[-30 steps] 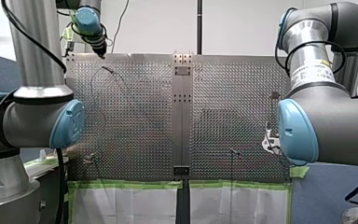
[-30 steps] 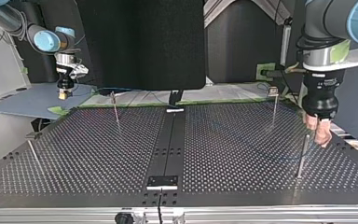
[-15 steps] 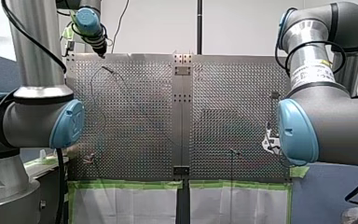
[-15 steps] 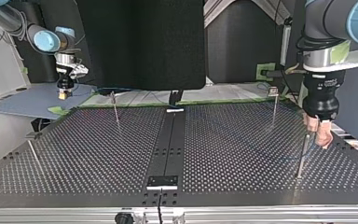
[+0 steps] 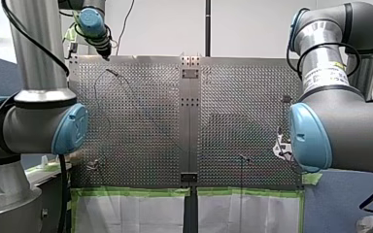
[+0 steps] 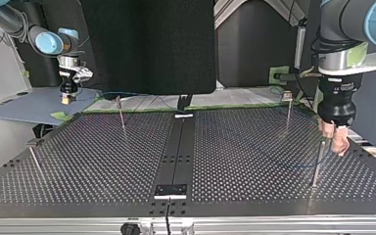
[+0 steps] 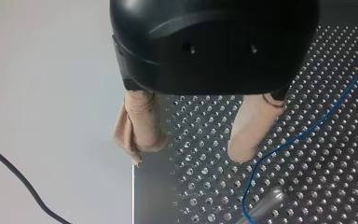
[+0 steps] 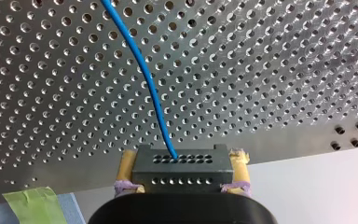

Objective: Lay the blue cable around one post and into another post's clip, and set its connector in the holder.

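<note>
bright even light, silvery glare across the perforated table (image 5: 141, 121), top view dimmer

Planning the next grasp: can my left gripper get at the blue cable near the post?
Probably yes: the left gripper is open and empty, and the blue cable lies uncovered just ahead, beside the post.

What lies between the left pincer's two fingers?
Nothing but bare perforated table, seen in the left wrist view. The left pincer is open; the blue cable runs outside its fingers, beside one of them.
</note>
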You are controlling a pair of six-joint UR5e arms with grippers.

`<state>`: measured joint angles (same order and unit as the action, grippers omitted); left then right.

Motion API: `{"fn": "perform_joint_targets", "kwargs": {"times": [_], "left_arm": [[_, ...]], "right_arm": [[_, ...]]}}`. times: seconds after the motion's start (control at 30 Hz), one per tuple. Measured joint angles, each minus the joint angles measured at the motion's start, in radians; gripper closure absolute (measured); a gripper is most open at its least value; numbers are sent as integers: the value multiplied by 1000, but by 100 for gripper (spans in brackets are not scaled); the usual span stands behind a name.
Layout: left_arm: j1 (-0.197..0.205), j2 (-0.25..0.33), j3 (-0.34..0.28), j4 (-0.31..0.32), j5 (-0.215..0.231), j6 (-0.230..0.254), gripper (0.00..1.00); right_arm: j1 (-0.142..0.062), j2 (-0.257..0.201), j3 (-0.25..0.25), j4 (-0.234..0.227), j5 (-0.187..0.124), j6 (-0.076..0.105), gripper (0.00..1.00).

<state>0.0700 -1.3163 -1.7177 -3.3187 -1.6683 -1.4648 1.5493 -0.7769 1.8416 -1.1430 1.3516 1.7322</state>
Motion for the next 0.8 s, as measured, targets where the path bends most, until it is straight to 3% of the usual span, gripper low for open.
{"fn": "perform_joint_targets", "kwargs": {"times": [0.27, 0.43, 0.6, 0.8], "left_arm": [[-6, 1, -4, -4, 7, 3, 0], [-36, 2, -38, 8, 42, 14, 0], [-81, -28, -83, 49, 67, -20, 0], [-136, -82, -138, 104, 27, -74, 0]], "right_arm": [[-1, 0, 0, -1, 0, 0, 100], [-1, 0, 0, -2, 0, 0, 100], [1, 0, 0, -3, 0, 0, 100], [3, 0, 0, -5, 0, 0, 100]]}}
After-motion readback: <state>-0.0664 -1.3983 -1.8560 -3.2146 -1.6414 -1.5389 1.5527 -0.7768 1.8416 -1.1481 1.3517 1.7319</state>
